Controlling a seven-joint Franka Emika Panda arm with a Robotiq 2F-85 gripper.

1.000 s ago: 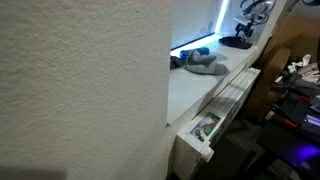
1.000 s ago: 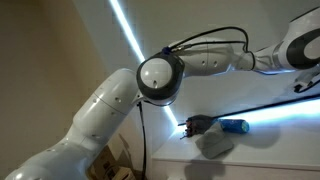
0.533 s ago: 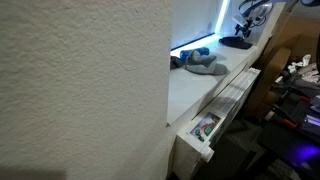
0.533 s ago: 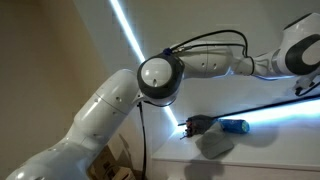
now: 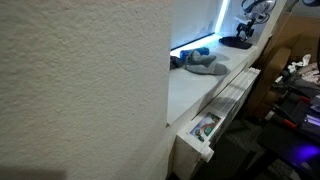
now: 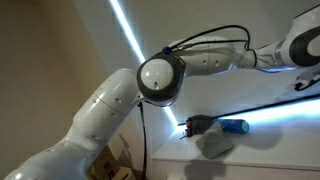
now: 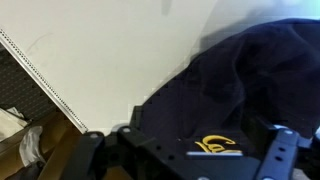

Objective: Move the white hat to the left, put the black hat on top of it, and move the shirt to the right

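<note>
Now: the black hat (image 7: 225, 100) fills the right part of the wrist view. It is dark cloth with a yellow stitched mark (image 7: 215, 146) facing the camera, and it lies on the white surface (image 7: 100, 50) between and just ahead of the jaws. The jaws stand apart, one finger on either side of the cloth. I cannot confirm any contact.

In an exterior view the black hat (image 5: 237, 42) sits under the jaws. It is well apart from the white hat (image 5: 210, 66), a pale grey lump further along the surface. A blue item (image 5: 200, 52) touches the lump and may be the shirt, but it is too small to tell.

Step in hand, as judged: take hold of the black hat.

To do it well:
- Come straight down until the finger ends nearly meet the surface, so a thick fold of crown or brim lies between the jaws rather than a single layer.
- Close fully, then lift clear before travelling so the cloth does not drag.
- Expect sag. Carry it high over the white hat and release it centred on top.

Risk: a pinch on the edge only, and the hat slips out.
</note>
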